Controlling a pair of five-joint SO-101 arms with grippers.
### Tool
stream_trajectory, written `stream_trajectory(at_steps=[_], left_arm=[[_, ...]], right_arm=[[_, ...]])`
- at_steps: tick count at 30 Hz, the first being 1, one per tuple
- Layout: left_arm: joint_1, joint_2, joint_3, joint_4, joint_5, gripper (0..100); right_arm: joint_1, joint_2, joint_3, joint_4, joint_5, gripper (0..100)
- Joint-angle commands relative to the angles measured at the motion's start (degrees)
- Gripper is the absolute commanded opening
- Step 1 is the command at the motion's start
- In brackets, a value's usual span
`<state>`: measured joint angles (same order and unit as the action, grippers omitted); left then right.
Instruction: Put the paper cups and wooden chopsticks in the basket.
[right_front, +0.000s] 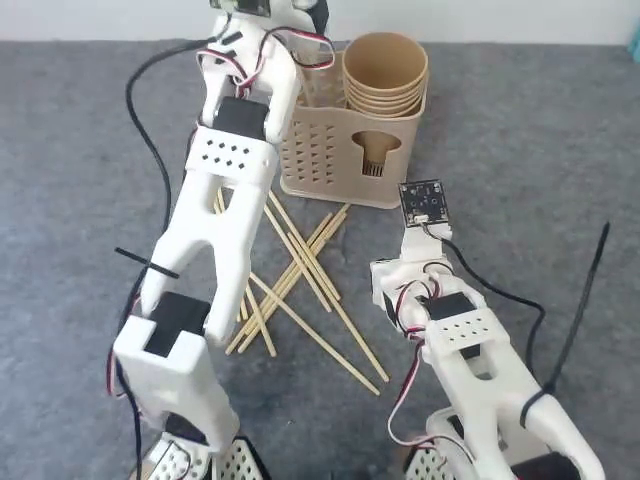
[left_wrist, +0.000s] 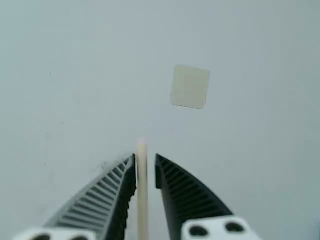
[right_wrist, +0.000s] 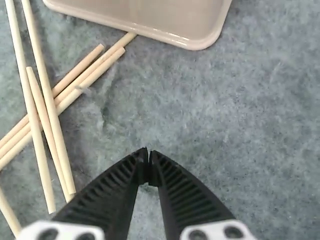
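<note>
A stack of brown paper cups (right_front: 385, 65) stands in the right part of the beige slotted basket (right_front: 330, 150). Several wooden chopsticks (right_front: 300, 270) lie crossed on the grey carpet in front of it. My left arm (right_front: 235, 160) stretches up to the basket's far left corner. Its gripper (left_wrist: 144, 159) is just opening around one chopstick (left_wrist: 141, 200), upright between the jaws and facing a pale wall. My right gripper (right_wrist: 149, 152) is shut with nothing in it, low over bare carpet just in front of the basket's base (right_wrist: 150, 15), with loose chopsticks (right_wrist: 45, 125) beside it.
Grey carpet covers the whole work area, with free room to the right of the basket. Black cables (right_front: 150, 140) trail along the left arm and another (right_front: 590, 290) beside the right arm. A pale square patch (left_wrist: 190, 86) sits on the wall.
</note>
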<state>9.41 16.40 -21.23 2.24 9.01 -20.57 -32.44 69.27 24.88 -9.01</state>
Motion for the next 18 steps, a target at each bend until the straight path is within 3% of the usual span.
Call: stream_trajectory(at_steps=[1, 9, 18], left_arm=[[0.0, -2.3, -3.6, 4.1, 0.3, 17], [-1.6, -15.6, -5.1, 28.6, 0.2, 17], [-13.5, -34.2, -2.0, 79.0, -0.2, 17]], right_arm=[[0.5, -2.5, -0.5, -1.1, 1.2, 1.2], [0.4, -2.5, -0.4, -1.1, 1.2, 1.1], [-2.2, -2.6, 0.1, 0.2, 1.2, 1.0]])
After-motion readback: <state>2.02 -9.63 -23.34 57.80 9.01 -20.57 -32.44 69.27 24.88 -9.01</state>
